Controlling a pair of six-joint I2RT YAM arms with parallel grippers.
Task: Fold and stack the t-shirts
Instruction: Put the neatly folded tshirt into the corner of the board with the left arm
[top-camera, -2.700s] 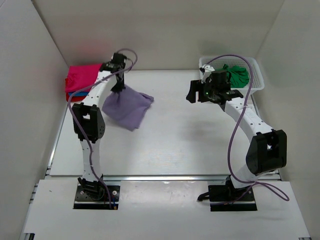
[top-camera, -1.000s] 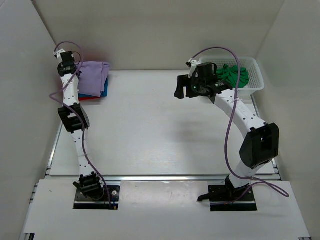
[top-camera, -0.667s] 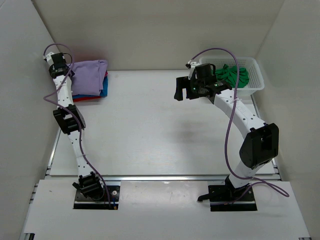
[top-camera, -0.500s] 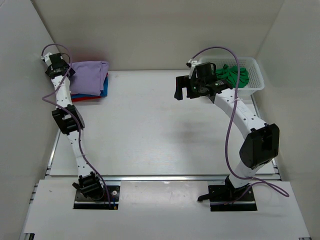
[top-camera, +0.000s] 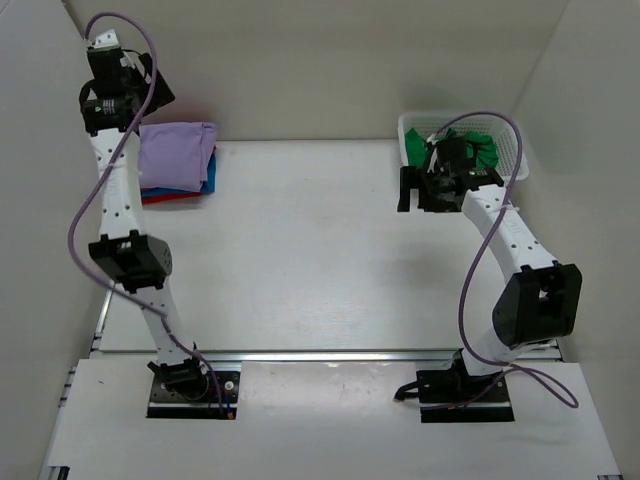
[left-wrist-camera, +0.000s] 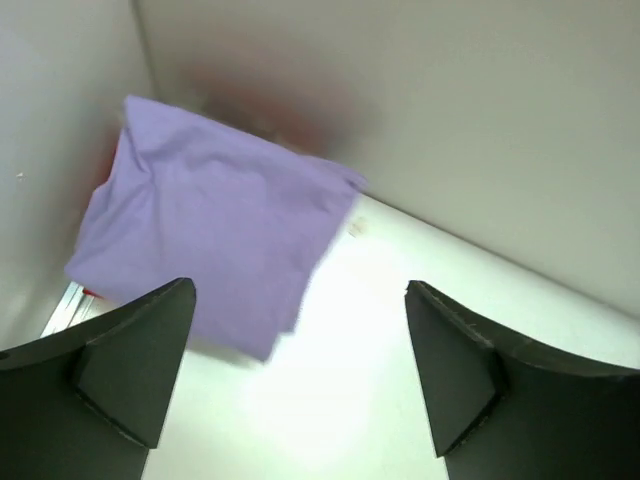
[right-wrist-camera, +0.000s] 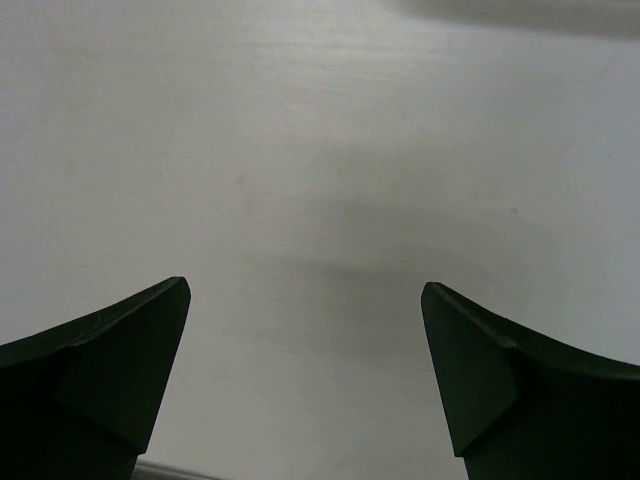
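Observation:
A folded lilac t-shirt (top-camera: 175, 155) (left-wrist-camera: 210, 230) tops a stack at the back left corner. Blue (top-camera: 208, 174) and red (top-camera: 160, 197) edges of other t-shirts peek out beneath it. My left gripper (top-camera: 150, 88) (left-wrist-camera: 298, 290) hangs high above the stack, open and empty, with the lilac cloth below its left finger (left-wrist-camera: 130, 360). A crumpled green t-shirt (top-camera: 475, 148) lies in the white basket (top-camera: 515, 160) at the back right. My right gripper (top-camera: 410, 190) (right-wrist-camera: 305, 288) stands open and empty over bare table, just left of the basket.
White walls close in the table on the left, back and right. The stack sits tight against the left wall (top-camera: 60, 200). The tabletop (top-camera: 310, 240) between stack and basket is plain white. A metal rail (top-camera: 330, 355) runs along the near edge.
The left gripper opened, let go of the lilac t-shirt on the stack and rose. The right gripper opened wider and moved right, toward the basket.

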